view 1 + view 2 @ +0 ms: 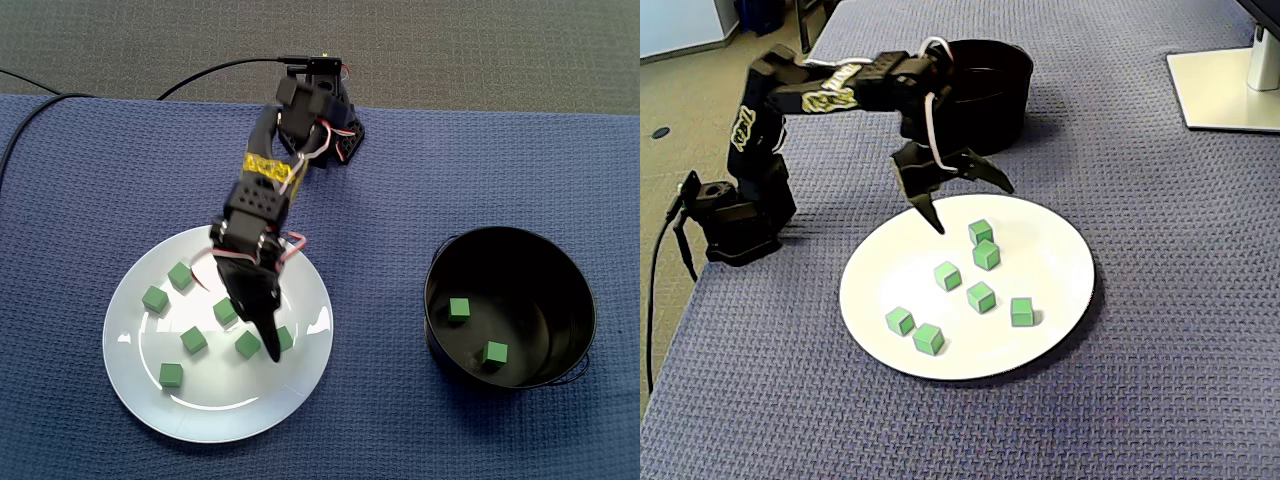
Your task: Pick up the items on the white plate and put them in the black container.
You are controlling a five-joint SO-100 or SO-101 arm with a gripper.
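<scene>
1. The arm reaches from its base at the top of a fixed view down over the white plate.
2. The pincer stands apart, one finger pointing down and the other spread out to the side. Nothing is between them.
3. In a fixed view from above, the pincer's long fingertip lies between two of the green cubes on the right half of the plate. It does not touch the plate.
4. Seven green cubes lie loose on the plate, apart from one another. None is gripped.
5. The black container stands on the table well to the right of the plate in that view. Two more cubes lie on its floor.
6. In the other fixed view, the container sits behind the arm and beyond the plate's far edge.
7. A blue cloth covers the table. A monitor stand rests at its top right corner, and a cable runs from the arm's base.
</scene>
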